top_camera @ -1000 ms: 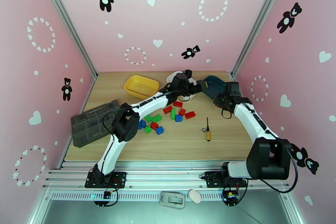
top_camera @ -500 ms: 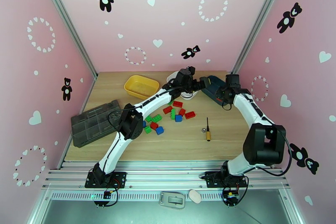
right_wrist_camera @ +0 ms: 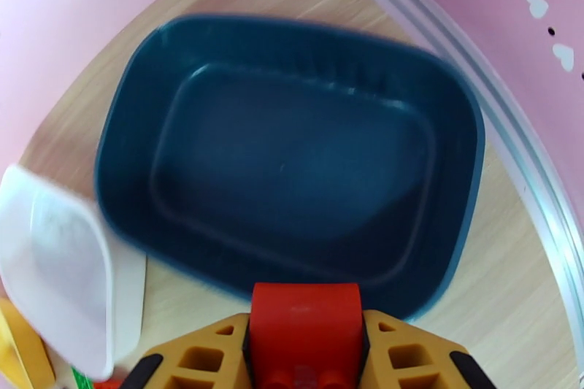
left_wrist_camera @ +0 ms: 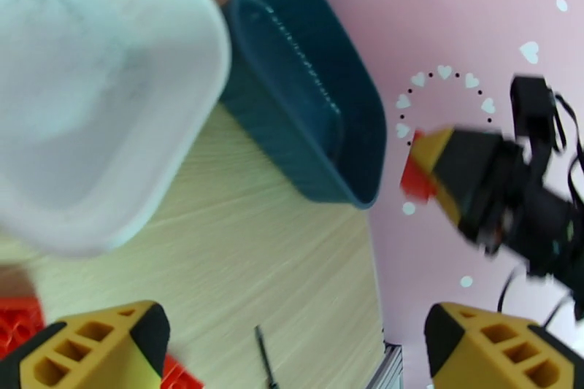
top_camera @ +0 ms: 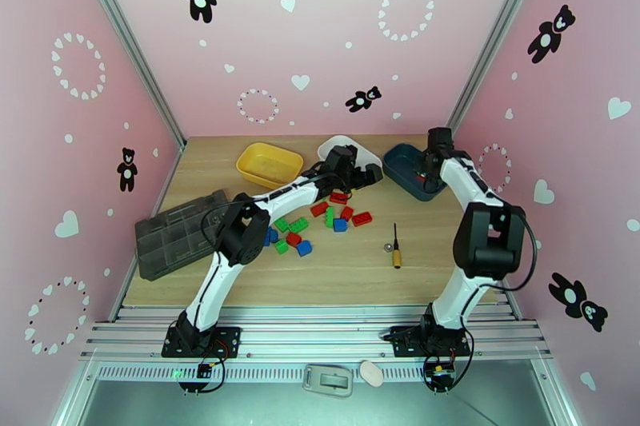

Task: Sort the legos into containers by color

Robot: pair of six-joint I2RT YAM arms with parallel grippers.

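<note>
- The right gripper [right_wrist_camera: 306, 336] is pinching a red lego [right_wrist_camera: 306, 310]. The brick is clamped squarely between the two fingers, and its upper edge stands proud of their tips.
- Directly ahead of and below that gripper lies the teal-blue bin [right_wrist_camera: 292, 157]. In the top view the gripper hangs over the bin's interior, with the brick above it and not in it.
- To the right gripper's left is the white bin [right_wrist_camera: 51, 266], just beside the teal-blue one. A sliver of the yellow bin [right_wrist_camera: 18, 343] shows farther left.
- The left gripper [left_wrist_camera: 296, 336] is spread wide with nothing between its fingers. The bare wooden table [left_wrist_camera: 255, 252] lies beneath the gap.
- Ahead of the left gripper, the white bin is to the left and the teal-blue bin to the right. They are so close that I cannot tell whether their rims touch.
- Beyond the teal-blue bin, to the right of the left gripper, the other gripper appears carrying its red brick.
- Blurred red bricks [left_wrist_camera: 18, 314] lie by the finger [left_wrist_camera: 95, 343] at the lower left of the left wrist view. They seem to sit right against it, but the blur does not settle whether there is contact.
- The loose legos [top_camera: 320, 220] in red, green and blue lie scattered on the table behind the left gripper, toward the arm bases.
- A yellow-handled screwdriver [top_camera: 396, 248] lies behind and to the right of the left gripper, apart from the bricks.
</note>
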